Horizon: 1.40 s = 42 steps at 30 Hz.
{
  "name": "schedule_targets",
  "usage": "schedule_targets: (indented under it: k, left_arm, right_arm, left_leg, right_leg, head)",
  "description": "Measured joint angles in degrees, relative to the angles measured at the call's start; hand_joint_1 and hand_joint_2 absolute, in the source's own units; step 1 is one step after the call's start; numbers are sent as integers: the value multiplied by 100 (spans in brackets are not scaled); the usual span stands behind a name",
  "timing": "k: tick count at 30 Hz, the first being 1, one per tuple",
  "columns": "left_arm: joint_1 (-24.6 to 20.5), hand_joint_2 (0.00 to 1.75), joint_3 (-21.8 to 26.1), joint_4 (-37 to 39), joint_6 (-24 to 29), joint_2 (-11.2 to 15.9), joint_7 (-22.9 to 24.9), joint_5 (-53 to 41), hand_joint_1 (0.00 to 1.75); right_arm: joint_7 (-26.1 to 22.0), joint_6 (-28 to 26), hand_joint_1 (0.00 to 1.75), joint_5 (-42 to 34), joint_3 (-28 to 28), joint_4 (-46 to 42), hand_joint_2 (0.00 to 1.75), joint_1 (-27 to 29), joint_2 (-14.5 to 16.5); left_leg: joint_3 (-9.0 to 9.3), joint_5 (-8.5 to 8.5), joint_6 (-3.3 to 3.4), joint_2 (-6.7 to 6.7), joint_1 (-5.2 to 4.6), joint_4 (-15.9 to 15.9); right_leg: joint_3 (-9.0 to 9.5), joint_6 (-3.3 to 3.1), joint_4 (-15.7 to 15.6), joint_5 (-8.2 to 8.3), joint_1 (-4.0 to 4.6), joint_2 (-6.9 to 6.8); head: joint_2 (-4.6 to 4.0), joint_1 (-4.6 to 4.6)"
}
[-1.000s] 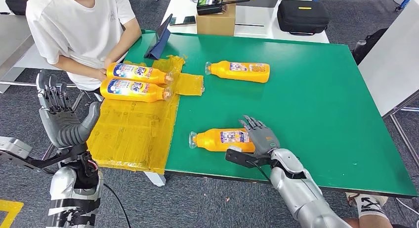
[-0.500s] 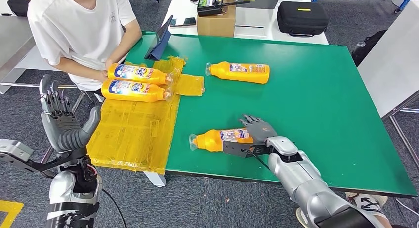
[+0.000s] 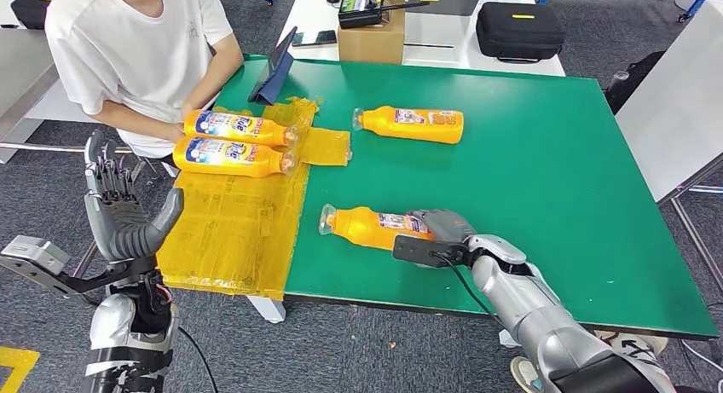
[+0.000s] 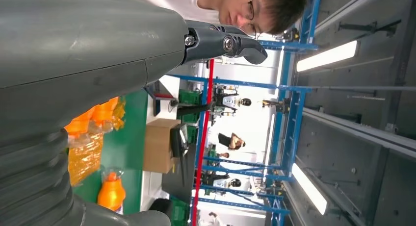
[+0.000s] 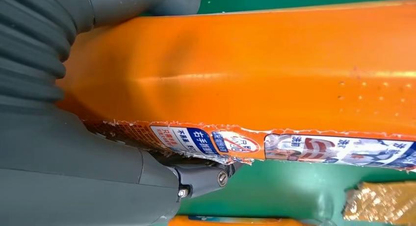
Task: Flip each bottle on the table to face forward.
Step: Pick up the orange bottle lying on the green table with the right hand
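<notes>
Since a second ago, the right hand (image 3: 445,228) has closed over the near bottle (image 3: 375,227), apparently gripping it on the green surface (image 3: 546,171). Roll it slowly, keeping the grip firm. Left hand (image 3: 115,210) is raised, spread, empty. Far bottle (image 3: 411,124) awaits.

On my green table (image 3: 546,180) I count four orange bottles: one in my right hand (image 3: 443,231), the near bottle (image 3: 371,227); one far bottle (image 3: 413,124); two labelled bottles (image 3: 230,140) side by side on one yellow sheet (image 3: 230,231). One tablet (image 3: 274,69), one cardboard box (image 3: 369,42), one black case (image 3: 520,28), one person (image 3: 136,43).
</notes>
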Motion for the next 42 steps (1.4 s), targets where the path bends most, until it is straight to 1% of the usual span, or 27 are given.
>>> schedule_targets:
  k: [2,4,7,10,13,16,19,21,25,29,32,36,39,42]
  left_arm:
    - [7,175,-44,9,-17,8,-1,13,0]
    - [28,175,-111,8,-22,9,37,9,0]
    - [107,175,-285,8,34,10,198,-209,0]
    - [223,175,-550,8,176,13,284,-613,0]
    - [302,175,-781,8,238,15,321,-922,0]
    - [434,175,-1071,20,186,15,390,-1376,0]
    - [632,175,-1540,94,79,-11,379,-1769,0]
    - [730,175,-1829,151,61,-33,355,-1900,0]
    - [810,175,-2290,265,-44,-67,351,-2180,0]
    - [813,175,-2807,423,-272,-149,354,-2048,0]
    - [769,175,-3022,524,-410,-210,412,-1696,0]
    - [713,175,-3101,604,-546,-240,461,-1337,0]
    - [683,175,-3100,615,-810,-272,515,-766,0]
    - [668,175,-3090,573,-1076,-286,577,-188,0]
  right_arm:
    - [-210,-167,175,-323,-89,-86,175,132,-13]
    - [-402,-436,175,-719,-218,-326,175,390,-15]
    - [-562,-835,175,-1312,-484,-987,175,937,17]
    - [-602,-1008,175,-1692,-795,-1749,175,1442,89]
    - [-723,-1096,175,-1875,-1037,-2360,175,1776,144]
    - [-1105,-1348,175,-2110,-1310,-3131,175,2169,240]
    - [-1428,-1614,175,-2249,-1542,-4118,175,2564,408]
    - [-1509,-1700,175,-2270,-1614,-4622,175,2754,493]
    - [-1726,-1887,175,-2149,-1663,-5239,175,2993,592]
    - [-1801,-1967,175,-1788,-1518,-5472,175,3089,656]
    - [-1831,-2034,175,-1651,-1278,-5473,175,3149,727]
    - [-1829,-2022,175,-1563,-986,-5420,175,3168,772]
    - [-1808,-1905,175,-1505,-709,-5239,175,3154,780]
    - [-1829,-1942,175,-1483,-446,-4910,175,3138,845]
  left_leg:
    - [-1,0,0,-3,1,0]
    - [-4,0,0,-5,1,0]
    - [-15,0,0,-11,1,0]
    - [-33,-1,0,-13,0,0]
    - [-43,-1,0,-13,-1,0]
    - [-49,-2,0,-16,-2,0]
    - [-53,-7,-1,-14,-3,0]
    - [-55,-9,-3,-11,-3,0]
    - [-56,-10,-4,-9,-2,0]
    - [-56,-9,-4,-7,-2,0]
    - [-56,-9,-4,-5,-2,0]
    - [-56,-8,-5,-7,0,0]
    - [-57,-9,-5,-5,0,-1]
    - [-58,-9,-5,-8,0,-1]
  right_leg:
    - [1,0,0,0,1,0]
    - [1,0,1,0,1,-1]
    - [-6,0,2,-1,1,-3]
    - [-23,0,2,-2,0,-4]
    - [-34,0,1,-2,-1,-4]
    - [-39,1,1,-2,-2,-6]
    - [-45,1,0,-4,-3,-5]
    - [-49,1,-1,-4,-3,-5]
    - [-52,1,-1,-4,-2,-4]
    - [-51,1,-1,-4,-2,-4]
    - [-51,1,0,-3,-2,-3]
    - [-51,1,1,-3,0,-3]
    - [-51,1,1,-4,-1,-2]
    - [-51,0,1,-4,-1,-2]
  head:
    - [0,0]
    - [0,-1]
    - [0,-1]
    - [0,-2]
    - [0,0]
    - [0,-1]
    - [0,-1]
    - [0,-2]
    - [0,-2]
    - [0,-1]
    - [0,-2]
    - [-1,-1]
    - [0,-2]
    - [-1,-1]
